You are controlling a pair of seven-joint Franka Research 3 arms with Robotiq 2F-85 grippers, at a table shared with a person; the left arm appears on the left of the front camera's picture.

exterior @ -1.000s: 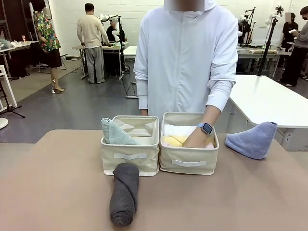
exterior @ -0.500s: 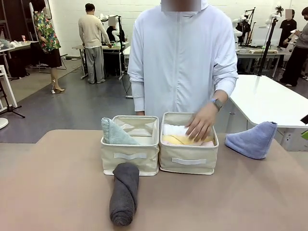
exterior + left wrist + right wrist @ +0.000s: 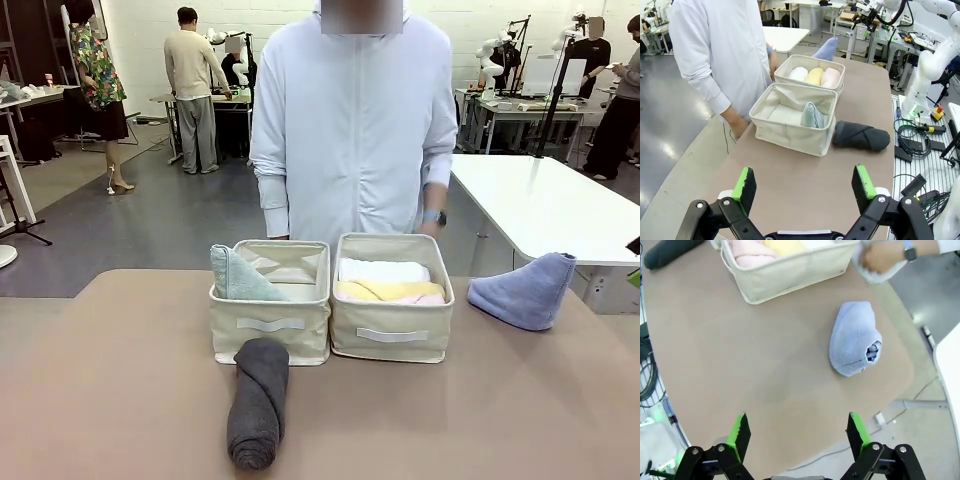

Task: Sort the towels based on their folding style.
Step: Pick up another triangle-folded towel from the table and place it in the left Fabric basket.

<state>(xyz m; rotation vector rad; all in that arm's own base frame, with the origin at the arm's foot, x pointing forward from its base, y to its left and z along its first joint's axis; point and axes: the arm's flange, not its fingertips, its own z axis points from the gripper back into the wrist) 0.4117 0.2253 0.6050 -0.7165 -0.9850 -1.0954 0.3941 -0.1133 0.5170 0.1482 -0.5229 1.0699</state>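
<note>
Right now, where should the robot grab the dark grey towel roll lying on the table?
Probably around its middle, coming straight down from above. The dark grey towel roll lies flat, a long cylinder, so open jaws can straddle its narrow width.

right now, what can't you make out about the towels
Front view: the pink towel is nearly all hidden behind the right bin wall.
Front view: the green-grey cone has its base hidden by the left bin wall.
Right wrist view: the dark grey towel is cut off by the top edge.
</note>
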